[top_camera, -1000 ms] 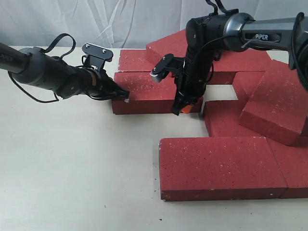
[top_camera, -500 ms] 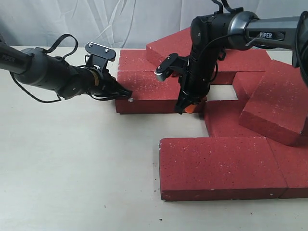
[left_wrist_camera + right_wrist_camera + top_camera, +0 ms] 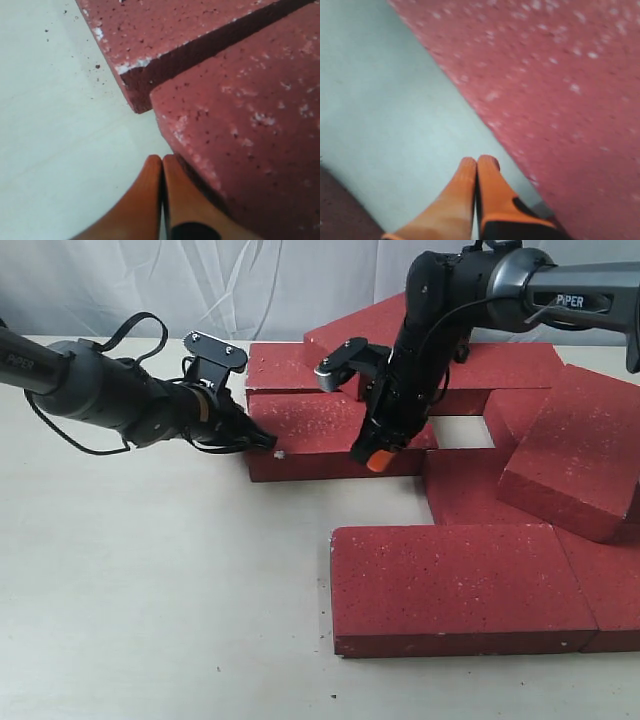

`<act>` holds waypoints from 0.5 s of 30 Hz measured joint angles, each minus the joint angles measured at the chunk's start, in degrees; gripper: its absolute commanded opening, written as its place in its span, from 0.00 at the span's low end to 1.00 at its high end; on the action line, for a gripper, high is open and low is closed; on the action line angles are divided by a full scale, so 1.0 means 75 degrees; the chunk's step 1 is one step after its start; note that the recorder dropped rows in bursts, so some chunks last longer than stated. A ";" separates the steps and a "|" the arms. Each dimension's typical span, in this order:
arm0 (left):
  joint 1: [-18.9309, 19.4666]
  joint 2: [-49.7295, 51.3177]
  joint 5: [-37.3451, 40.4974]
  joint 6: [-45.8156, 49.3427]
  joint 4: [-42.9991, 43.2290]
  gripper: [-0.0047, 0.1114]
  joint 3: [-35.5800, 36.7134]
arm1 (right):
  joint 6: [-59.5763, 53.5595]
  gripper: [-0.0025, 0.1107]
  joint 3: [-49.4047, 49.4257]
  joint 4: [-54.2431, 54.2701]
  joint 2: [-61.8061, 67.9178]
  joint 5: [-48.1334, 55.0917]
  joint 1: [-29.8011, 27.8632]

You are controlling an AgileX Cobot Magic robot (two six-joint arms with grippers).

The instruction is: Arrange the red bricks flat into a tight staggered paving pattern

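Observation:
Several red bricks lie on the pale table. The middle brick (image 3: 310,425) (image 3: 250,125) lies flat in front of a back brick (image 3: 285,365) (image 3: 175,25), with a narrow gap between them. My left gripper (image 3: 264,443) (image 3: 162,162) is shut and empty, its orange fingertips against that middle brick's left end. My right gripper (image 3: 374,461) (image 3: 477,162) is shut and empty too. It points down at the same brick's front edge, over bare table, with a brick (image 3: 560,75) right beside it.
A large flat brick (image 3: 450,580) fills the front right. Another brick (image 3: 570,460) leans tilted at the right, and one more (image 3: 360,330) sits tilted at the back. A small gap of bare table (image 3: 462,430) shows among the right-hand bricks. Open table (image 3: 150,570) spreads to the left.
My left gripper has moved right, and the middle brick has slid a little to the right with it. My right gripper has shifted slightly along the brick's front edge.

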 measured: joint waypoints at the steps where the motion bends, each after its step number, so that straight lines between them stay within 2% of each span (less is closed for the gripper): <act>1: 0.0000 0.0000 0.0000 0.0018 0.0000 0.04 0.0000 | -0.0070 0.03 0.0000 0.0079 0.0000 0.0073 0.0000; 11: 0.0078 0.0000 0.0039 0.0030 0.0218 0.04 -0.0018 | -0.0093 0.03 0.0000 -0.0449 0.0256 -0.0353 0.0015; 15: 0.0302 -0.0122 0.0769 0.0030 0.0256 0.04 -0.0018 | 0.0068 0.03 0.0000 -0.0072 -0.0061 0.0201 0.0015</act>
